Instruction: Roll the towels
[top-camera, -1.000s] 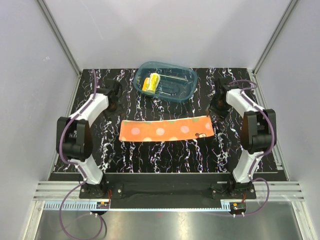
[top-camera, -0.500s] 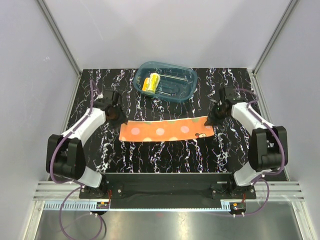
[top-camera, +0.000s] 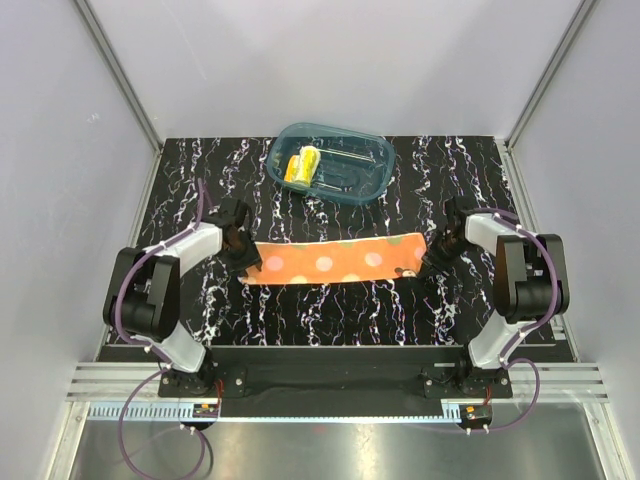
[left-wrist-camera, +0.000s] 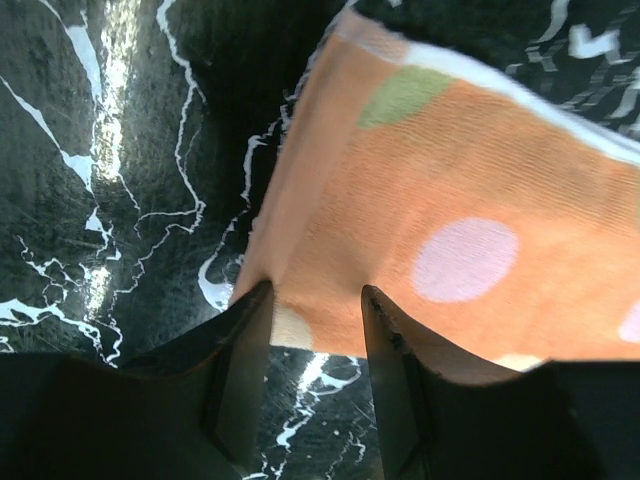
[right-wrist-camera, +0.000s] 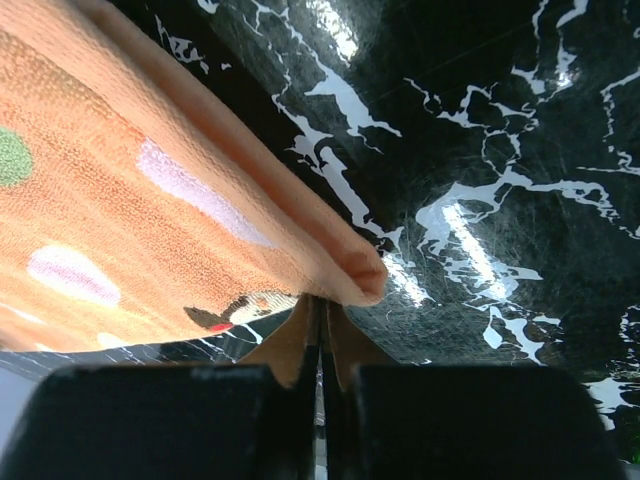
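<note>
Lying flat across the middle of the table (top-camera: 330, 310), the orange towel (top-camera: 335, 260) is folded into a long strip that runs left to right, short of both side edges. The yellow towel (top-camera: 302, 165) sits as a roll inside the teal tub (top-camera: 372, 152) at the far edge. I judge that one done and the strip the one in hand.

My left gripper (left-wrist-camera: 315, 300) is down at the strip's left end with its jaws partly apart. The near left corner of the cloth lies in the gap, and I grip nothing yet. My right gripper (right-wrist-camera: 320, 312) is at the right end, its jaws pressed fully together and its tips against the folded near right corner. Whether any cloth is pinched there I cannot tell.

I judge the step to be taking hold of an end to begin the roll. The next move calls for closing my left jaws on both layers of that corner. I should then turn the end over onto the strip while keeping the edges square, so the roll does not skew.
</note>
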